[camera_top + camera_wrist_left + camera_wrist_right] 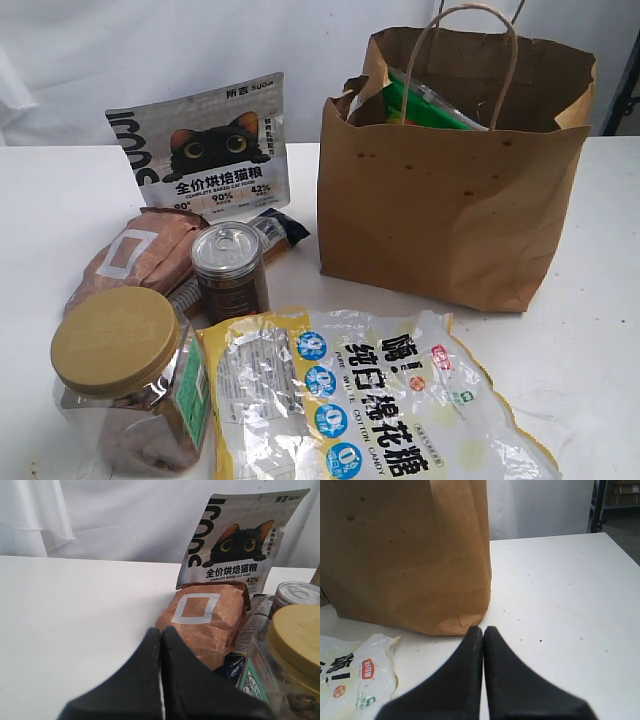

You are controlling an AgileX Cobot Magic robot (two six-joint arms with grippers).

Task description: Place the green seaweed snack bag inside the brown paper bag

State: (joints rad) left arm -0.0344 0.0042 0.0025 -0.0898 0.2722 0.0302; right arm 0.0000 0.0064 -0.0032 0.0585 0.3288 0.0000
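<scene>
The green seaweed snack bag (425,110) sits inside the brown paper bag (450,200). Only a glossy green strip of it shows, leaning in the open mouth below the twisted cord handles. The paper bag stands upright on the white bench (590,350). Its kraft sides are creased, dotted with a few dark spots, and the rim is crumpled at the corners.

To its left the bench is crowded:
- A flat grey cat-food pouch (205,150), printed with a black cat, stands at the back.
- In front of it lies a wrinkled pinkish-brown pouch (140,255) with a white square label.
- Beside that pouch stands a small round can (230,270) with a pull-tab lid, and a dark packet (280,230) lies just behind it.
- Nearest the camera is a clear plastic jar (125,375) with a wide gold screw lid.
- Touching the jar is a soft clear-and-yellow cotton-candy packet (370,400) with blue circles, lying flat in front of the paper bag.

The left pincer (161,645) has its black tips pressed together on nothing, pointing at the pinkish-brown pouch just beyond them. The right pincer (483,632) is likewise closed and empty, well above the bench near the paper bag's bottom corner, with a corner of the cotton-candy packet off to one side. Neither pincer shows in the exterior view.
</scene>
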